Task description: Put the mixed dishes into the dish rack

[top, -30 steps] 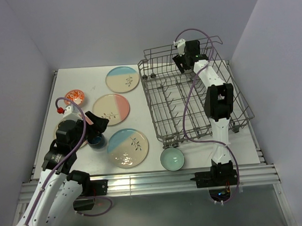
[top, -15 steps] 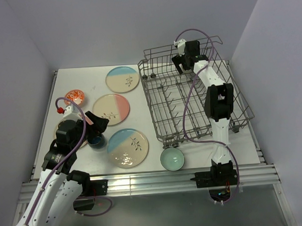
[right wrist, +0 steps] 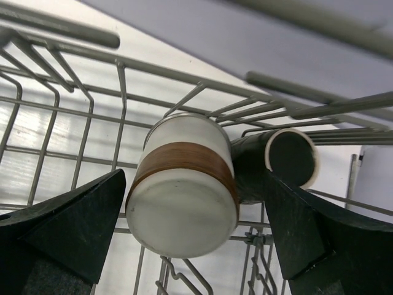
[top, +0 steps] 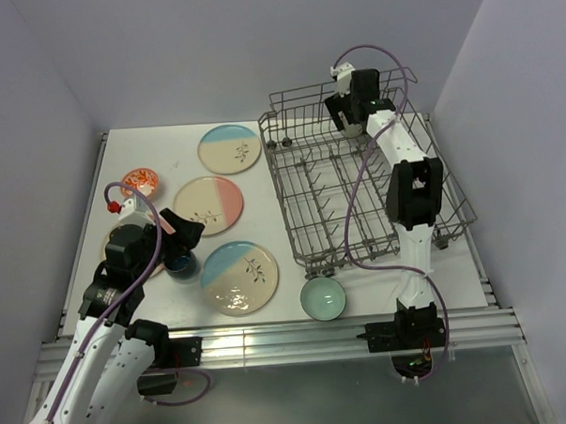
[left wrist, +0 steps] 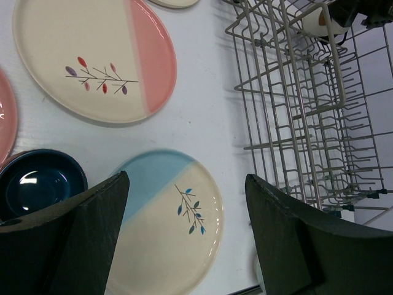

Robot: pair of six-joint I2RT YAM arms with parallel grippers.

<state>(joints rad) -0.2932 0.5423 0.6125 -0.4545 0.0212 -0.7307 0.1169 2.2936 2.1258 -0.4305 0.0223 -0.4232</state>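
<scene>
The right gripper (right wrist: 191, 233) has drawn up and back a little from the far corner of the dish rack (top: 293, 221), its fingers spread wide and gripping nothing, while the brown mug (right wrist: 184, 184) sits bottom-up among the wires below it, so that piece looks delivered. The left gripper (left wrist: 185, 184) has not stirred: it hangs with fingers apart, the dark-blue mug (left wrist: 38, 183) just beside its left finger, while the blue-and-cream plate (left wrist: 166, 221) and the pale teal bowl (top: 322, 298) wait on the table
</scene>
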